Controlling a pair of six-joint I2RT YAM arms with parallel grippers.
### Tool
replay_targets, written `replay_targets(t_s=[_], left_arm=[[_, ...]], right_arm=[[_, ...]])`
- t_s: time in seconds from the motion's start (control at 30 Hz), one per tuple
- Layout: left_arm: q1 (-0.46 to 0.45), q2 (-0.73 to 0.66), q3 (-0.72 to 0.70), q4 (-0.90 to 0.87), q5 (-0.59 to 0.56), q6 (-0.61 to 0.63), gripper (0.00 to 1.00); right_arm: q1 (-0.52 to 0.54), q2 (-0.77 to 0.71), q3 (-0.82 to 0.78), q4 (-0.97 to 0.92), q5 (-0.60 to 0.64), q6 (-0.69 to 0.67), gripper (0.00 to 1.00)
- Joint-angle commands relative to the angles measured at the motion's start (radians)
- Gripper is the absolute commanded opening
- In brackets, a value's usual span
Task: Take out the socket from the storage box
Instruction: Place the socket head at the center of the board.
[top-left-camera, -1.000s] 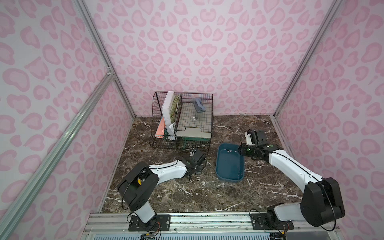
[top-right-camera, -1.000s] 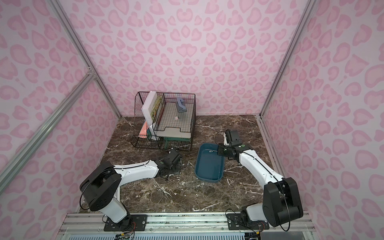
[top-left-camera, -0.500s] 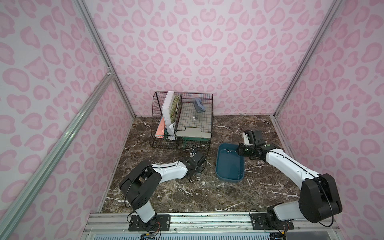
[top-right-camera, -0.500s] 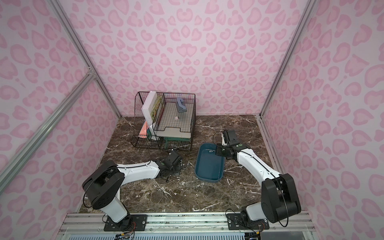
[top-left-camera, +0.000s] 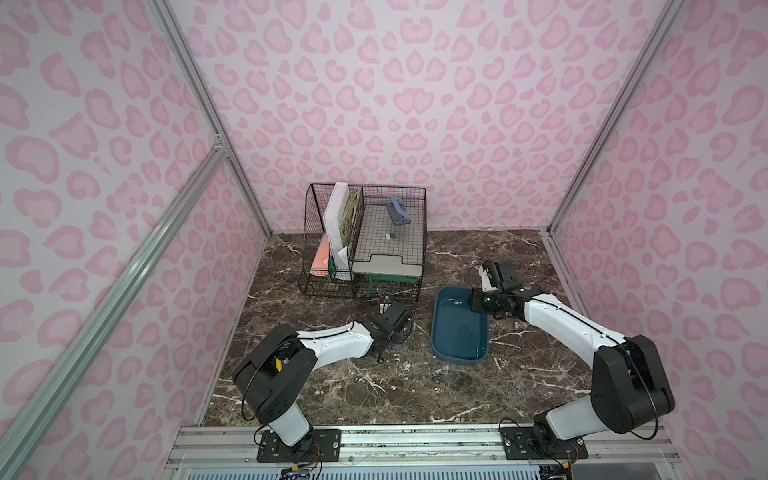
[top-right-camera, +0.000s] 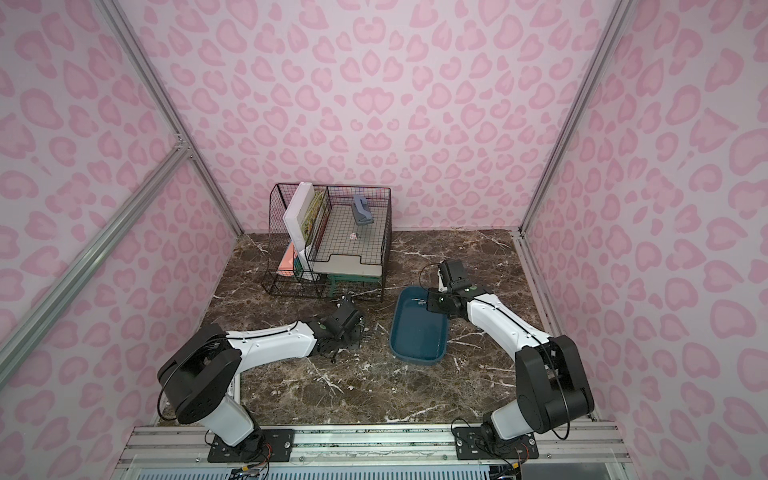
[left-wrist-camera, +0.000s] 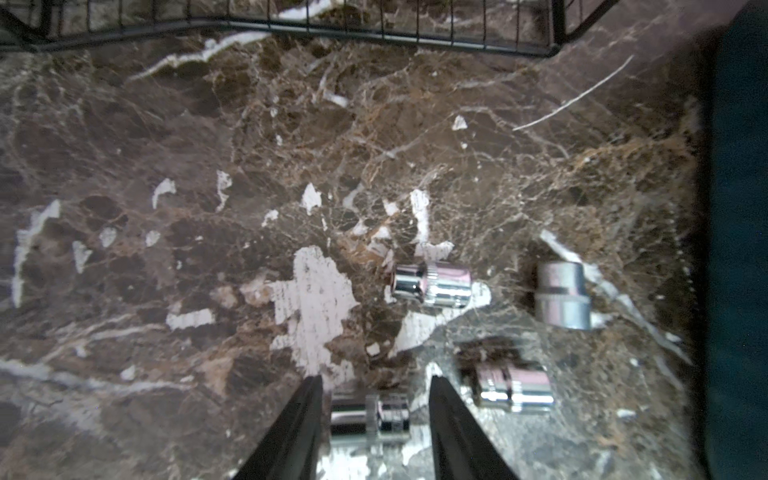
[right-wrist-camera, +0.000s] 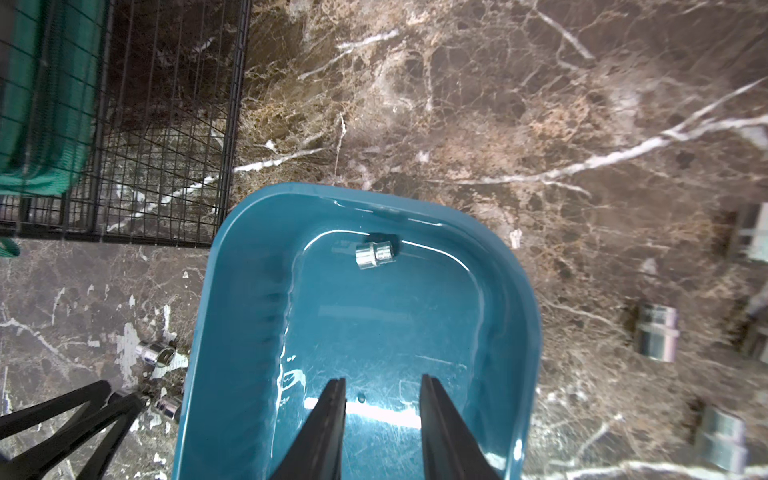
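The storage box (right-wrist-camera: 245, 266) is a shallow teal-blue plastic tub, glossy, with rounded corners and a plain rim. It lies on the table (top-left-camera: 374, 386) close to a corner of the wire organiser (top-left-camera: 314, 220), a black rack of thin welded rods holding upright boards and books. The table is a dark brown marble-look slab, veined and flecked with white. Pink leopard-print walls (top-left-camera: 395, 104), framed in aluminium bars, close it in on three sides. One socket (right-wrist-camera: 374, 252) lies on its side on the box floor near the far end wall: a short, stepped chrome cylinder with a ribbed band, mirror bright. The right gripper (right-wrist-camera: 382, 378) hangs over the box, its black wedge jaws parted with nothing between them. The left gripper (left-wrist-camera: 375, 379), beside the box, stands released astride a loose socket (left-wrist-camera: 370, 417) on the marble, with a gap showing at one finger. Three other sockets (left-wrist-camera: 432, 284) lie close by.
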Motion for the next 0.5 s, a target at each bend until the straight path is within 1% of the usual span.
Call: replay_targets(t_s=[0.0, 0.3, 0.47], left_arm=[[0.0, -0.037, 0.003, -0.028, -0.029, 0.008, 0.48], [-0.001, -0.204, 0.035, -0.125, -0.081, 0.038, 0.51], [-0.001, -0.274, 0.056, -0.163, -0.091, 0.049, 0.51]], right_arm=[[0.008, 0.028, 0.024, 0.046, 0.021, -0.022, 0.37], [0.013, 0.142, 0.118, 0.045, 0.034, -0.098, 0.38], [0.016, 0.189, 0.139, 0.056, 0.022, -0.111, 0.39]])
